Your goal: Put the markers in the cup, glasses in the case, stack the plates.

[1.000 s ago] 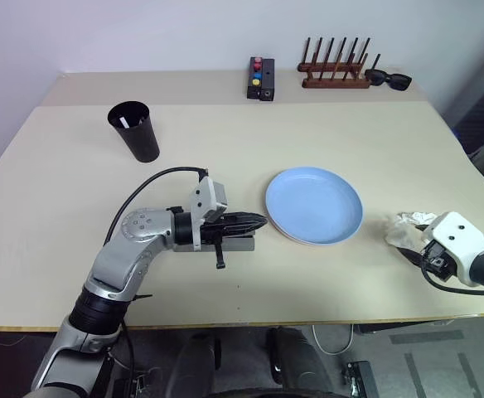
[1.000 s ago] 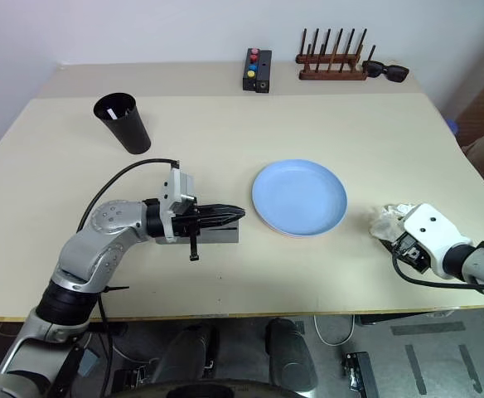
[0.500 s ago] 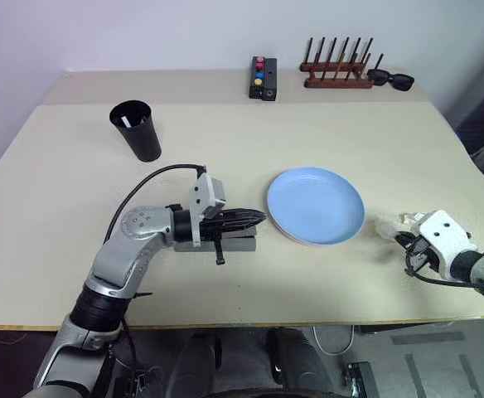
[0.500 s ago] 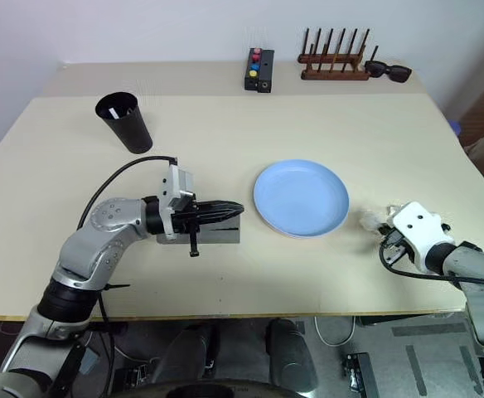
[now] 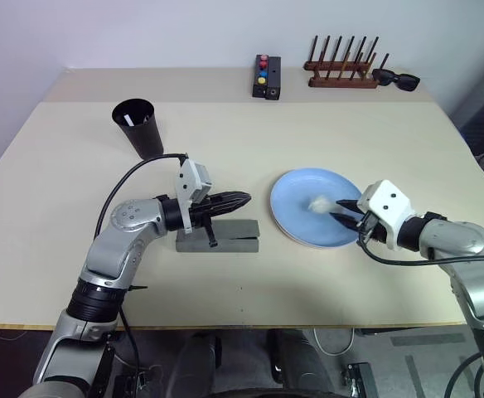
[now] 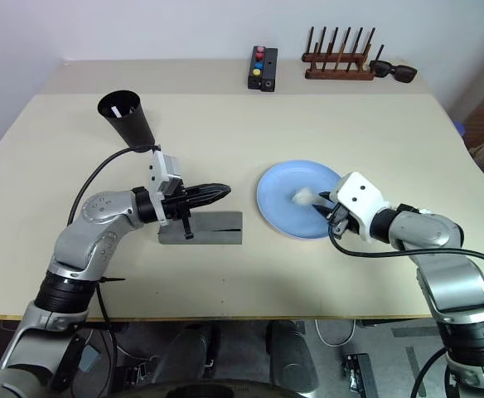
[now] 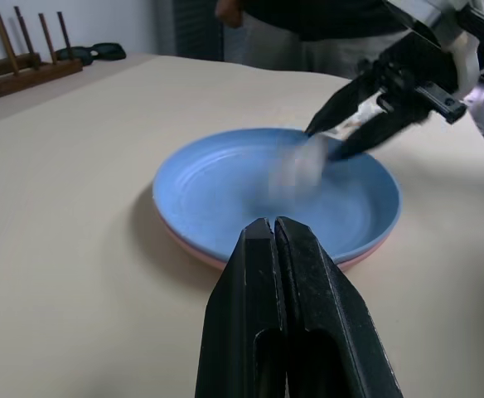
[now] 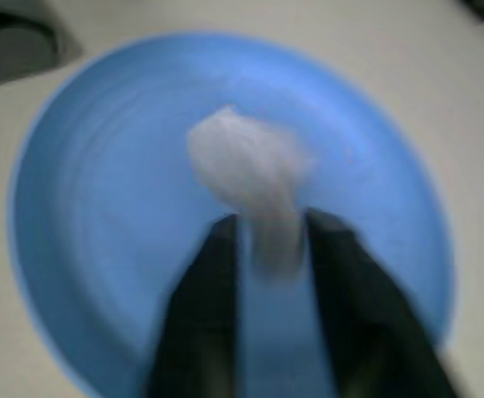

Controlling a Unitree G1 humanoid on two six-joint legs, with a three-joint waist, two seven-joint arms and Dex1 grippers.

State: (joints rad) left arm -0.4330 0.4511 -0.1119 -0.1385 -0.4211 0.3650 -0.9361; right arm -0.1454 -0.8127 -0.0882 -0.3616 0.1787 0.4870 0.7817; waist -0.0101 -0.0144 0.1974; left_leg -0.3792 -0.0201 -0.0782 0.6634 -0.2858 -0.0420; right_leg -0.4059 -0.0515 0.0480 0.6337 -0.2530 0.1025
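On the bench (image 5: pixel 51 249), nearest to the front edge, the grey case (image 5: pixel 225 235) lies closed. The left hand (image 5: pixel 240 199) hovers just above it, fingers pressed together and holding nothing, pointing toward the plates. To its right the light blue plate (image 5: pixel 300 224) rests on the pink plate (image 7: pixel 194 249), of which a thin edge shows under it. The right hand (image 5: pixel 346 214) reaches over the blue plate from the right side, and between its two fingers it grips a crumpled white tissue (image 5: pixel 318 203), which hangs over the middle of the plate. Farther back on the left stands the black cup (image 5: pixel 138 128), upright, with something white inside. At the far edge are a black button box (image 5: pixel 265 76), a wooden rack (image 5: pixel 341 75) and black sunglasses (image 5: pixel 398 80) beside it.
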